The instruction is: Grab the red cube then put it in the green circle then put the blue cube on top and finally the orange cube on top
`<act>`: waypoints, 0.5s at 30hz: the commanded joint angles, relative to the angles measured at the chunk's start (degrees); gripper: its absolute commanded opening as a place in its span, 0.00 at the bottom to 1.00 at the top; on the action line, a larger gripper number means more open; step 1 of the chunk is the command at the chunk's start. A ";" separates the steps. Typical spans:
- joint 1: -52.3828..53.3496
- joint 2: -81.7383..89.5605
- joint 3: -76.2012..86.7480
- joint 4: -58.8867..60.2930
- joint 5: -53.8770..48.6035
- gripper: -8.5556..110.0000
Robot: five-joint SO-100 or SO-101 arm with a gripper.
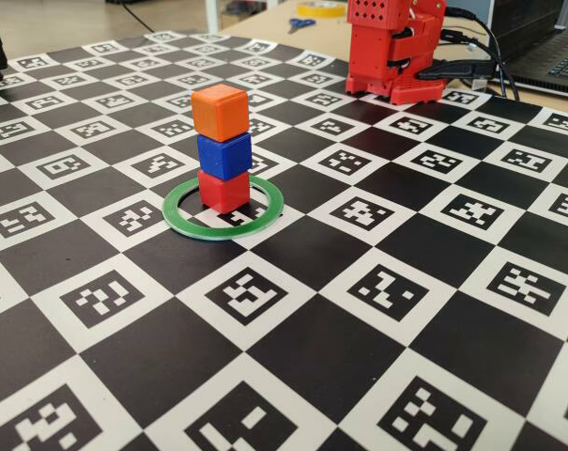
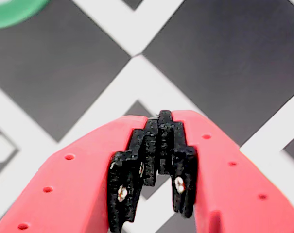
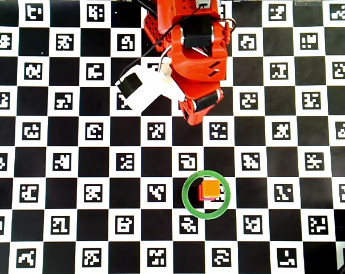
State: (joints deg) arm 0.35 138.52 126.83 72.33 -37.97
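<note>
In the fixed view the red cube (image 1: 223,191) stands inside the green circle (image 1: 218,230), with the blue cube (image 1: 224,155) on it and the orange cube (image 1: 220,111) on top, turned slightly. From overhead only the orange cube (image 3: 211,189) and a sliver of the red cube (image 3: 201,196) show inside the green circle (image 3: 186,194); the blue cube is hidden. My gripper (image 2: 164,119) is shut with nothing between its black pads (image 2: 137,160), hovering over the board. It sits folded near the arm's base (image 3: 190,119), well apart from the stack. A bit of the green circle (image 2: 10,12) shows top left in the wrist view.
The board is a black-and-white checker mat (image 1: 293,357) printed with markers. The red arm base (image 1: 396,47) stands at the far edge with cables (image 1: 471,66) beside it. Scissors (image 1: 300,23), a yellow tape roll (image 1: 323,7) and a laptop (image 1: 556,56) lie beyond the mat.
</note>
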 commanded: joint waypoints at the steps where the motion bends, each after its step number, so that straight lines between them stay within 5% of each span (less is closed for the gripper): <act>1: 1.85 10.63 7.56 -4.57 -5.80 0.02; 15: 7.12 38.67 32.87 -7.65 -22.50 0.02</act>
State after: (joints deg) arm 6.77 170.77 156.97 65.21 -56.43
